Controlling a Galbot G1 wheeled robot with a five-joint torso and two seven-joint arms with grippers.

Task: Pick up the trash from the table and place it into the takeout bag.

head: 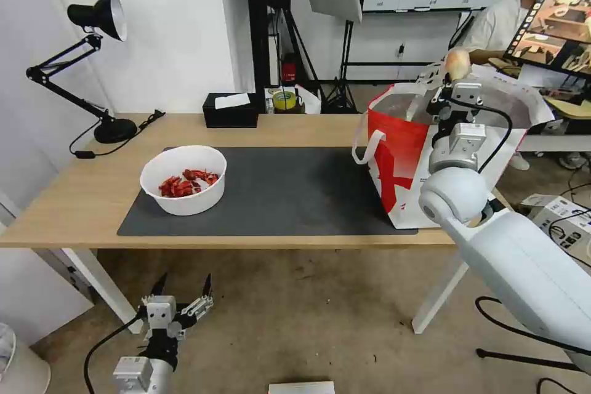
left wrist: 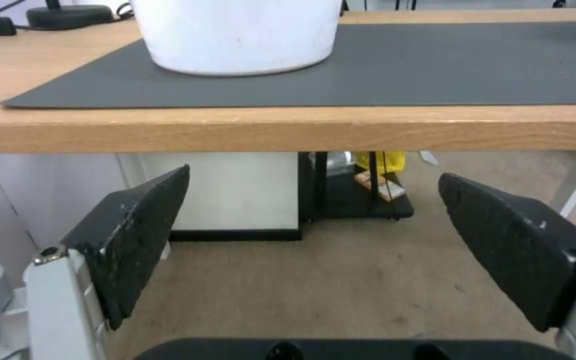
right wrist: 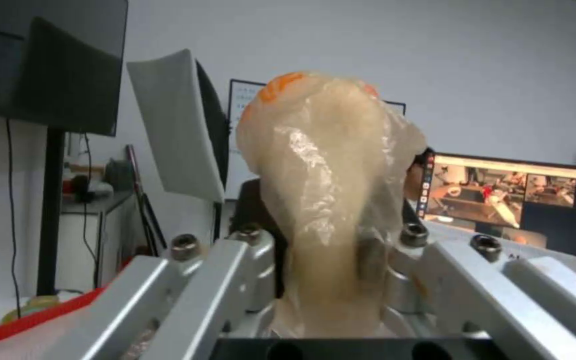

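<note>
Gripping one beige lump above one takeout bag, right hand closed, left hand spread empty, one bowl.

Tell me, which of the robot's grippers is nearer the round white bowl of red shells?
The left. The left gripper hangs open below the table's front edge, just before the white bowl of red shells. The right gripper holds a beige lump above the red-and-white takeout bag.
</note>
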